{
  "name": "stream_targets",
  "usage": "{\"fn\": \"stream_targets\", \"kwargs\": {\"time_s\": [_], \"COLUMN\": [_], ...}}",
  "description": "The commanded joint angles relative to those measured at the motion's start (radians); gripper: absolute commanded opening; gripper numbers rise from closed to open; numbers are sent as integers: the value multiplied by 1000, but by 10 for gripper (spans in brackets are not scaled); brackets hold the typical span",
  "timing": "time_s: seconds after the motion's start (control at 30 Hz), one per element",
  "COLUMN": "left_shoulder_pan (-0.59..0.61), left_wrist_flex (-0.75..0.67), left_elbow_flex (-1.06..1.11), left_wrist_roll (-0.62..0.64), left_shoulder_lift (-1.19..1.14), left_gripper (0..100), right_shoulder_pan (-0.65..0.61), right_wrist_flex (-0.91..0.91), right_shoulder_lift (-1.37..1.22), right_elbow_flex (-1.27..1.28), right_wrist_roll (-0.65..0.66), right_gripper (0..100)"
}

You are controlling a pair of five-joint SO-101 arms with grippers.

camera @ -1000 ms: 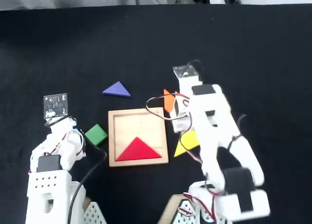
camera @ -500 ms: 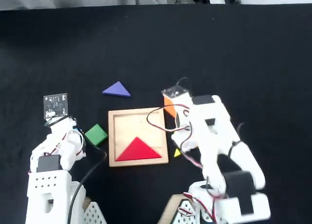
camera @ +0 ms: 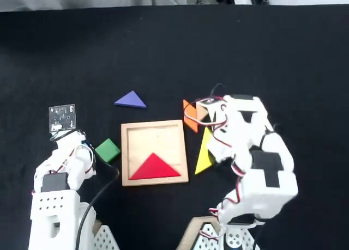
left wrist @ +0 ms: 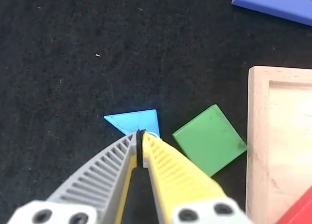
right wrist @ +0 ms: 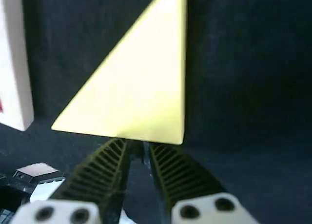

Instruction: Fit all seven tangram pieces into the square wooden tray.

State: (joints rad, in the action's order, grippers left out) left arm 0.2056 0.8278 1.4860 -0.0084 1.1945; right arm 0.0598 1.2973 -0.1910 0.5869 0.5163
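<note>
The square wooden tray holds one red triangle. Just off the tray's right side, a yellow triangle is tilted up. My right gripper is shut, empty, at the yellow triangle's edge. An orange piece lies beyond it and a purple triangle lies behind the tray. A green square sits at the tray's left. My left gripper is shut with its tips touching a small light-blue triangle beside the green square.
Black cloth covers the table, with open room at the back and far right. The tray's wall stands close to the yellow piece. The two arm bases stand at the front edge.
The right arm swung from over the orange piece to the yellow triangle and shut its gripper at the edge. That piece went from flat to tipped up. The left arm kept still.
</note>
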Motion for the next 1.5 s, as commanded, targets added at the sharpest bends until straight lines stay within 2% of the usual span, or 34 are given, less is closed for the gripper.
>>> {"fn": "stream_targets", "kwargs": {"time_s": [0.0, 0.1, 0.37, 0.6, 0.83, 0.97, 1.13, 1.2, 1.33, 1.47], "left_shoulder_pan": [-15, -15, -15, -15, -15, -15, -16, -16, -16, -16], "left_wrist_flex": [-17, -17, -17, -17, -17, -17, -17, -17, -17, -34], "left_elbow_flex": [-4, -2, -2, -2, -2, -2, -2, -2, -2, 1], "left_wrist_roll": [3, 3, 3, 3, 3, 3, 3, 3, 3, 6], "left_shoulder_lift": [9, 9, 9, 9, 9, 9, 9, 9, 9, 9], "left_gripper": [30, 30, 30, 30, 30, 30, 30, 30, 30, 30], "right_shoulder_pan": [14, 15, 29, 9, 2, -31, -135, -190, -261, -272], "right_wrist_flex": [-28, -18, 28, 5, 84, -38, -272, -282, -281, -292], "right_shoulder_lift": [-76, -94, -102, -102, 39, 188, 303, 312, 312, 312], "right_elbow_flex": [-156, -232, -406, -430, -395, -205, 31, 53, 59, 53], "right_wrist_roll": [-18, -66, -75, -192, -482, -614, -641, -652, -776, -787], "right_gripper": [10, 10, 10, 11, 11, 11, 16, 61, 234, 253]}}
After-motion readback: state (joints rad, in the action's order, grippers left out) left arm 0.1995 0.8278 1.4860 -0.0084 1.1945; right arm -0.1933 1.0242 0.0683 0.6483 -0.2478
